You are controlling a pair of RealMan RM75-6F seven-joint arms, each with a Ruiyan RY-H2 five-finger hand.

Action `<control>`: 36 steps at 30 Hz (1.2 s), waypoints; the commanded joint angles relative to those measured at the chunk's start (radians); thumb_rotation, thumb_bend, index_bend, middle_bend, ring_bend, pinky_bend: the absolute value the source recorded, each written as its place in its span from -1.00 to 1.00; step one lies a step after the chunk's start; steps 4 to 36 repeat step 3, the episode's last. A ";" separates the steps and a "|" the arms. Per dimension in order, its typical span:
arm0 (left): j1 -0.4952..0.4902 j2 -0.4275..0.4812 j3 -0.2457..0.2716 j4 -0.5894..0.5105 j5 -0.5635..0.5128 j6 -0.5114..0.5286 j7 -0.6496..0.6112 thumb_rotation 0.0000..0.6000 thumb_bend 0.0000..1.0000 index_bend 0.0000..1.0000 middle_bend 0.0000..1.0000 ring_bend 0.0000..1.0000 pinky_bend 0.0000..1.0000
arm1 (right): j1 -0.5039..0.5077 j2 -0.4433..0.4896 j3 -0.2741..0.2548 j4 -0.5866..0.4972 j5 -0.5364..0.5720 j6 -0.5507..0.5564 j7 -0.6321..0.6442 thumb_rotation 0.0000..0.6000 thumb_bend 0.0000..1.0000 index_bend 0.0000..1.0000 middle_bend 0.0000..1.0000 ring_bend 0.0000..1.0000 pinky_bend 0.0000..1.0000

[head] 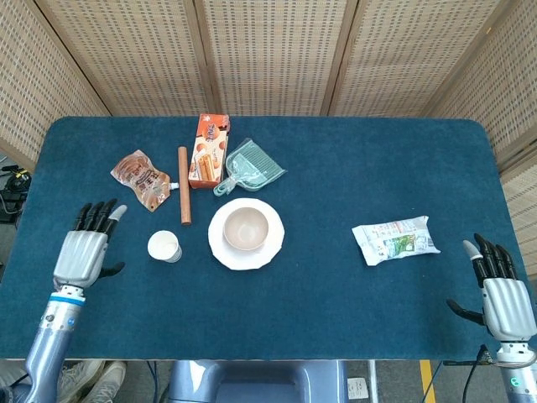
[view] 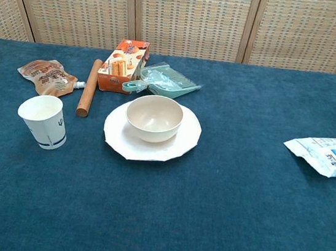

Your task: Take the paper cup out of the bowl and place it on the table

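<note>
The white paper cup [head: 164, 246] [view: 43, 120] stands upright on the blue table, left of the white plate [head: 220, 247] [view: 116, 140]. On that plate sits the beige bowl [head: 245, 228] [view: 154, 117], with nothing inside. My left hand [head: 84, 250] hovers well left of the cup near the table's left edge, open with fingers spread and holding nothing. My right hand [head: 497, 285] is open at the table's front right corner, far from the cup. The chest view shows neither hand clearly.
Behind the cup lie a brown snack pouch [head: 139, 175], a wooden rolling pin [head: 184, 185], an orange biscuit box [head: 209, 150] and a green dustpan [head: 250, 165]. A white and green packet [head: 394, 239] lies at the right. Wicker screens stand behind the table.
</note>
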 commanded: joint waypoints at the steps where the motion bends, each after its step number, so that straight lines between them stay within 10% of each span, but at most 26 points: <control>1: 0.124 -0.030 0.062 0.076 0.113 0.115 -0.038 1.00 -0.91 -1.00 -1.00 -1.00 -1.00 | 0.001 -0.006 -0.003 0.001 -0.008 0.003 -0.010 1.00 -0.75 -1.00 -1.00 -1.00 -1.00; 36: 0.158 -0.031 0.075 0.099 0.146 0.134 -0.067 1.00 -0.91 -1.00 -1.00 -1.00 -1.00 | 0.002 -0.010 -0.007 0.002 -0.014 0.001 -0.017 1.00 -0.75 -1.00 -1.00 -1.00 -1.00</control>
